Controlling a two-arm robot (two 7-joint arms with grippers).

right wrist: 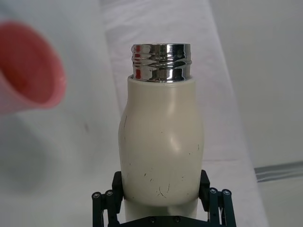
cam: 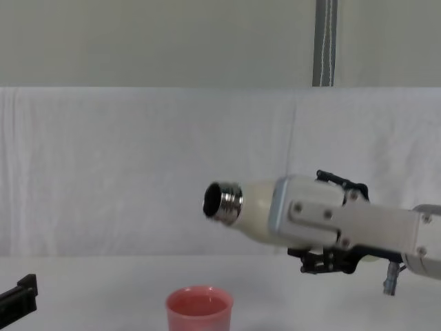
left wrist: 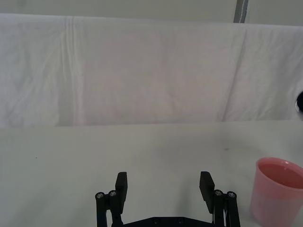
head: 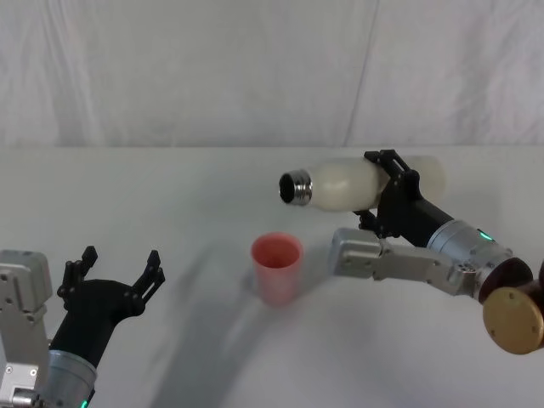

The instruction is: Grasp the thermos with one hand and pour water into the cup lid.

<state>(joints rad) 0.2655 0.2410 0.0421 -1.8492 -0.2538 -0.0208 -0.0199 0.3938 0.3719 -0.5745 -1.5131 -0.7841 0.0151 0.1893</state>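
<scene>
White table (head: 170,195); white cloth backdrop (head: 212,68)

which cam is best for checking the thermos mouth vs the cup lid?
Chest view: side-on, the thermos lies roughly level in the right gripper, its open mouth above the cup lid. Head view shows both from above. Right wrist view shows the neck, cup lid blurred. Left wrist view has the cup lid at its edge.
</scene>
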